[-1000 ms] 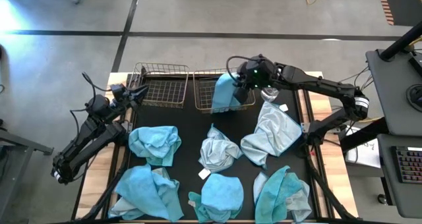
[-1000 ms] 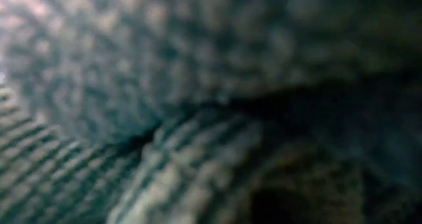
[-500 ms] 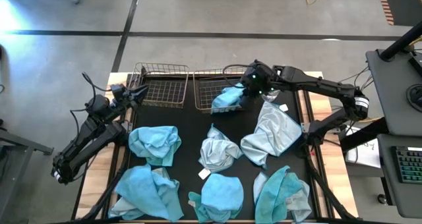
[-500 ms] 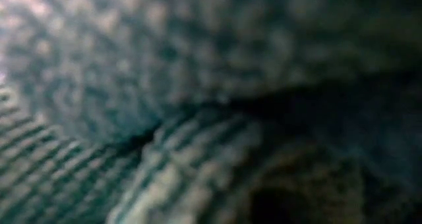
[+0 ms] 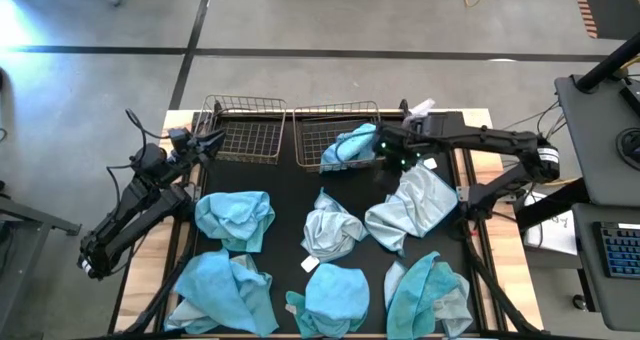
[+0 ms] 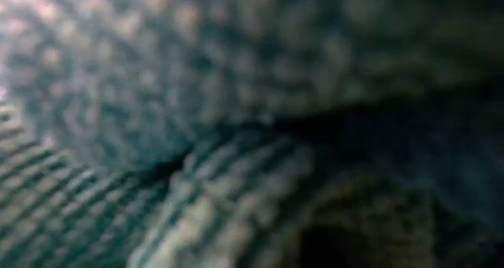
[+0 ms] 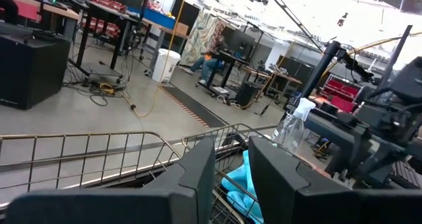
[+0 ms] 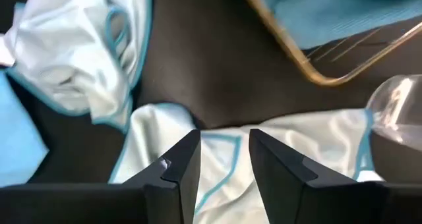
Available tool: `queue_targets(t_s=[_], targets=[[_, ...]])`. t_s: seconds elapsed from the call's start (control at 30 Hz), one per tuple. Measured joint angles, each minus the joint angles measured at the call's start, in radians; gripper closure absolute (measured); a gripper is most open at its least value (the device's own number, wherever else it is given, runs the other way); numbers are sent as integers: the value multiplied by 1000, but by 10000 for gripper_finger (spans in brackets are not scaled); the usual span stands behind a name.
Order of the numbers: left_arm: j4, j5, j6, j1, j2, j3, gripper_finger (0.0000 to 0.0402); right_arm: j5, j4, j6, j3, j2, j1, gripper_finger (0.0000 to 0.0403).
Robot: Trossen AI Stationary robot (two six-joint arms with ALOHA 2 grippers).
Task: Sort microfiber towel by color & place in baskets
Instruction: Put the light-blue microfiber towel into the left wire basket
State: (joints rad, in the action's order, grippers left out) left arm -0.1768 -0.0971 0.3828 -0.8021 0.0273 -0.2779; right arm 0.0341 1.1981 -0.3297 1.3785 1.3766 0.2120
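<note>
A turquoise towel (image 5: 350, 145) lies bunched in the right wire basket (image 5: 312, 130), also in the right wrist view as the towel (image 8: 343, 13) behind the basket rim (image 8: 297, 53). The left basket (image 5: 245, 130) holds nothing that I can see. My right gripper (image 8: 224, 151) is open, just off that basket's near right corner, above the edge of a pale towel (image 5: 412, 205). My left gripper (image 7: 231, 178) is open by the left basket's left end. Several more towels lie crumpled on the black mat: turquoise (image 5: 235, 218), pale (image 5: 330, 230), pale (image 5: 335, 295).
A clear spray bottle (image 5: 420, 110) stands beside the right basket's right end, close to my right arm. More towels (image 5: 225, 290) (image 5: 430, 295) lie along the near edge. The low view is filled by blurred cloth (image 6: 236, 102) right against the lens. A desk stands off the table's right side.
My right gripper lowered the turquoise towel into the right basket, let it go, and drew back toward the table's near side, past the basket's near right corner. The towel, first held up above the basket, now lies bunched inside it.
</note>
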Motion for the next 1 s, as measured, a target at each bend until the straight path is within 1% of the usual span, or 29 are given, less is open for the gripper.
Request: queue_targets(t_s=[0.23,0.4,0.53,0.6,0.73,0.87,1.0], targets=[[-12,0,0,0,0,0,322,-8,25,-76,-13,0,-120,282],[-18,0,0,0,0,0,322,-18,21,-136,-81,0,-181,285],[-19,0,0,0,0,0,322,-62,17,-190,-158,0,-190,282],[-19,0,0,0,0,0,322,-63,10,-199,-199,0,-190,280],[-19,0,0,0,0,0,322,-58,-90,-212,-293,1,-190,277],[-19,0,0,0,0,0,322,-26,-195,-225,-379,1,-190,279],[-19,0,0,0,0,0,322,-25,-241,-253,-436,1,-190,280]])
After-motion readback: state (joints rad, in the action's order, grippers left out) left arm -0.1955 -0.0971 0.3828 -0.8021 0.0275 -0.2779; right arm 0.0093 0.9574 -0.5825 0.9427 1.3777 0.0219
